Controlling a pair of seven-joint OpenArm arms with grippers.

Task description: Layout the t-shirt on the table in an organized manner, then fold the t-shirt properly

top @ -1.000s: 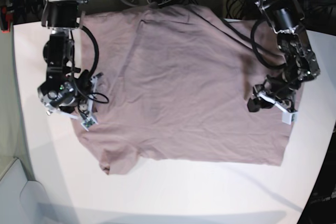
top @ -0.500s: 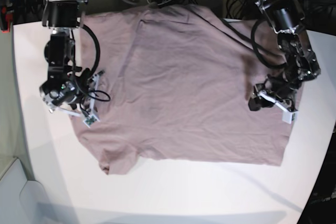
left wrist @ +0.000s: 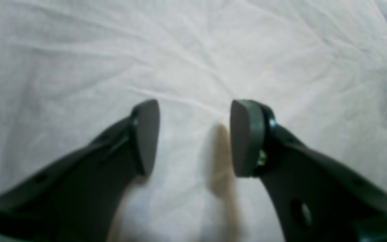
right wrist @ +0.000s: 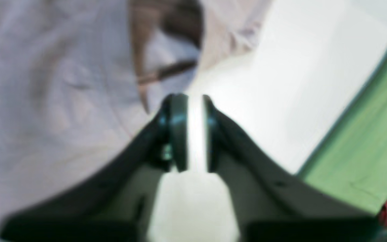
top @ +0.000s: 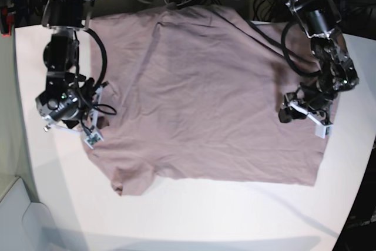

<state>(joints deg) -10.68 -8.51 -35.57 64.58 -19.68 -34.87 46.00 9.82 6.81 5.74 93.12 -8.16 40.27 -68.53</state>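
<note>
Base view, left to right: the right gripper (top: pixel 88 123) sits at the t-shirt (top: pixel 205 92) edge on the view's left side, near the sleeve region; the shirt lies spread across the middle of the white table (top: pixel 235 216), mostly flat with shallow wrinkles, one sleeve (top: pixel 120 185) poking out at the lower left corner; the left gripper (top: pixel 288 113) rests over the shirt's opposite edge on the view's right. Judged progress: layout looks largely done, since the body is open and roughly rectangular; residual creases and the bunched sleeve remain, and no fold is visible, so the whole folding stage is still to do. Right wrist view: the right gripper (right wrist: pixel 195 132) has its jaws apart by only a narrow slit, with bare table showing through the gap and nothing pinched; the shirt hem (right wrist: pixel 227 43) lies just ahead and to the left, so it appears to sit off the cloth over the table. The base view cannot resolve this jaw gap. Left wrist view: the left gripper (left wrist: pixel 193 137) stands about half open, pads (left wrist: pixel 146 134) clear on both sides, directly above wrinkled fabric (left wrist: pixel 193 60) and gripping none of it; the tips are clear of the cloth. Only the base view shows the shirt's outline and overall placement; the wrist views are blurred and show local cloth only.
</note>
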